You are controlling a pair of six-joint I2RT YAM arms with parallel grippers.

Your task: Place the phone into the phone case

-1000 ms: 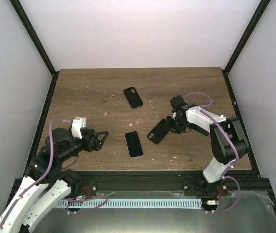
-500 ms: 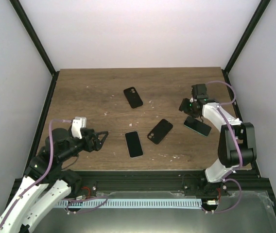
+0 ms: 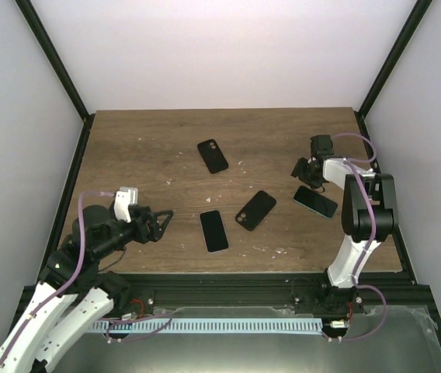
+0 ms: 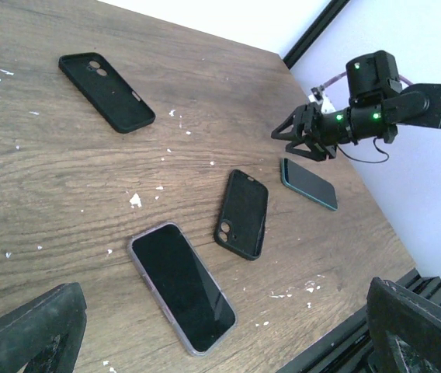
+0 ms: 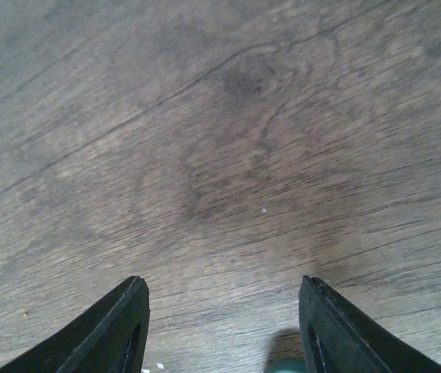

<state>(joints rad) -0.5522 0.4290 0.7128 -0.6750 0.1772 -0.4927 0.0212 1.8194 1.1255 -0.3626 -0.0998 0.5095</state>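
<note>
The phone point(image 3: 213, 231) point(image 4: 180, 287) lies face up near the table's middle front, its dark glossy screen edged by a pale rim. That rim looks like the phone's own frame, but its back is hidden. My left gripper point(image 3: 164, 221) point(image 4: 224, 289) hovers to the left of the phone, wide open and holding nothing. My right gripper point(image 3: 304, 169) point(image 4: 294, 140) point(image 5: 220, 284) is at the right rear, open over bare wood. Just in front of it lies a second dark slab with a teal edge point(image 3: 315, 201) point(image 4: 309, 183); only its corner point(image 5: 283, 365) shows in the right wrist view.
Two opaque black covers with camera cutouts lie on the wooden table point(image 3: 143, 148): one at the middle rear point(image 3: 213, 155) point(image 4: 105, 91), the other point(image 3: 255, 210) point(image 4: 243, 212) right of the phone. Black frame posts line the table's sides. White flecks dot the wood.
My right gripper has swung from the middle black cover to the right rear and its jaws have widened. The teal-edged slab now lies in the open on the table. The left arm is still.
</note>
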